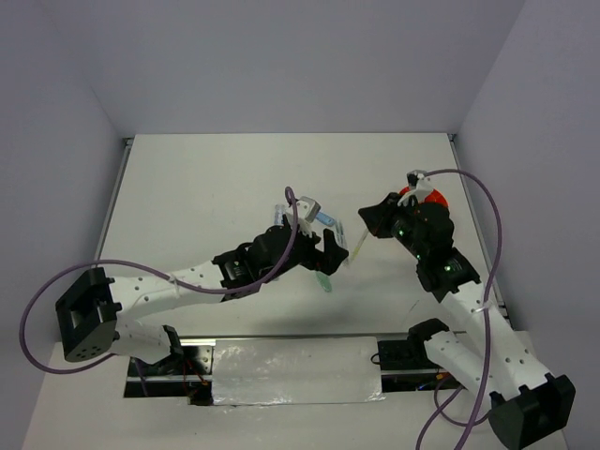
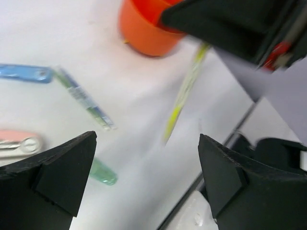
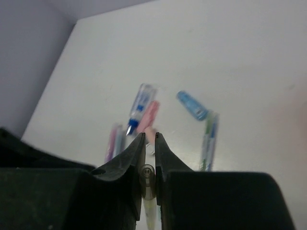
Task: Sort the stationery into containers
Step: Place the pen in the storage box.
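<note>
My right gripper [image 1: 372, 225] is shut on a thin yellow pen [image 1: 359, 246], which hangs slanted above the table. In the right wrist view the pen [image 3: 147, 178] sits clamped between the jaws of that gripper [image 3: 147, 140]. My left gripper [image 2: 146, 175] stands wide open with nothing between its fingers, just left of the pen [image 2: 184, 91]. The orange cup [image 1: 429, 198] stands behind the right gripper, and its wall [image 2: 144, 33] shows in the left wrist view. More stationery lies on the table: a blue marker [image 2: 24, 73], a green and blue pen [image 2: 84, 100], a pink marker [image 2: 19, 143] and a green marker [image 2: 103, 173].
Beyond the right jaws lie a blue and white item [image 3: 141, 101], a pink marker [image 3: 149, 114], a blue marker [image 3: 193, 105] and a green pen [image 3: 208, 143]. The table's near edge has a metal rail [image 1: 281, 336]. Grey walls close in the back and both sides.
</note>
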You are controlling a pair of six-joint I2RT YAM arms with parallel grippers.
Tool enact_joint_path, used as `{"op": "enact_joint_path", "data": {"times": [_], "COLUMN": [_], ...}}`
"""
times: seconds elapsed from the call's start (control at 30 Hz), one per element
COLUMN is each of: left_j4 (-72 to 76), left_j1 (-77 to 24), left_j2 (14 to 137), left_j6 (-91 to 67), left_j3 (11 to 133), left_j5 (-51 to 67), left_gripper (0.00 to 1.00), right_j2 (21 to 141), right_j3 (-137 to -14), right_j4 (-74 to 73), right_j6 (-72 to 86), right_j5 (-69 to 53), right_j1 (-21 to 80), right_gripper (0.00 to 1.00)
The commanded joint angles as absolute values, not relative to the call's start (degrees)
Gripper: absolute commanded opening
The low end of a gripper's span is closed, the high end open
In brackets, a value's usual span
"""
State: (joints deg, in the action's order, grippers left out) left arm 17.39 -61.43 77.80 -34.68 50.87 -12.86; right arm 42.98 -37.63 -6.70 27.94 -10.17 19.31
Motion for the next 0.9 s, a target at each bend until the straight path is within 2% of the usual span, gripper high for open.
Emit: {"op": "enact_joint_path", "data": {"times": [0.0,0.17,0.33,0.57,0.87], "left_j4": [5.48,-4.30,-5.72,-1.93,0.00], "left_j1": [-60.47,-60.47,-60.47,-60.21,-60.21], "left_j2": [76.55,78.22,80.16,80.59,79.37], "left_j6": [-37.26,-35.16,-33.93,-32.34,-30.50], "left_j3": [55.18,56.43,55.90,54.31,53.44], "left_j5": [-22.48,-19.96,-16.53,-12.40,-9.76], "left_gripper": [0.99,0.99,0.99,0.99,0.99], "right_j2": [46.92,49.48,56.23,68.89,73.21], "right_j3": [-45.87,-41.95,-43.32,-45.17,-44.82], "right_j4": [-4.93,9.55,23.54,32.25,36.03], "right_j6": [17.43,10.38,5.10,3.25,4.83], "right_j5": [10.41,31.76,43.14,44.82,38.76], "right_j1": [18.72,14.33,10.65,3.96,0.62], "right_gripper": [0.00,0.00,0.00,0.00,0.00]}}
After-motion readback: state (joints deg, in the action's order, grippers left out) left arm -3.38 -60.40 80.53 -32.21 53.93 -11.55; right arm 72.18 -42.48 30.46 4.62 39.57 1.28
